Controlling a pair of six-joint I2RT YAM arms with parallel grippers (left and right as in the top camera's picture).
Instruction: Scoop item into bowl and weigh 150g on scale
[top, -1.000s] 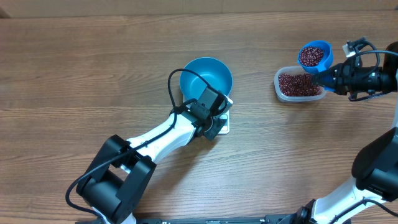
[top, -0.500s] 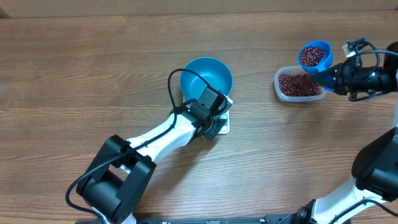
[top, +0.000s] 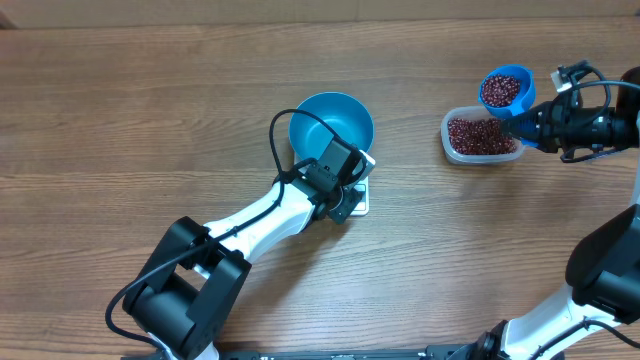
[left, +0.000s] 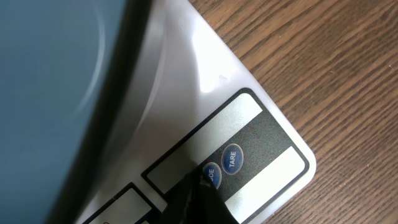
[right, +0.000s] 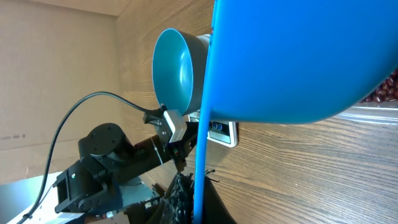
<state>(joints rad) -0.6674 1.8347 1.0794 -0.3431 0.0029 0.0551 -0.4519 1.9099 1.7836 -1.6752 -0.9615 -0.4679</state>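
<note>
The blue bowl (top: 332, 125) stands on the white scale (top: 358, 203), and no beans show in it. My left gripper (top: 344, 206) is shut, its tip (left: 200, 190) down on the scale's button strip (left: 261, 140), touching the button beside TARE (left: 232, 158). Held by its handle in my shut right gripper (top: 527, 125), a small blue scoop (top: 505, 90) heaped with red-brown beans hovers over the far edge of the clear tub (top: 480, 135). The right wrist view shows the scoop's underside (right: 298, 56) and its handle (right: 202, 155) between the jaws.
The clear tub holds a layer of beans (top: 478, 134) at the right of the wooden table (top: 150, 110). The left arm lies across the table from the front left to the scale. A black cable loops over the bowl's near rim.
</note>
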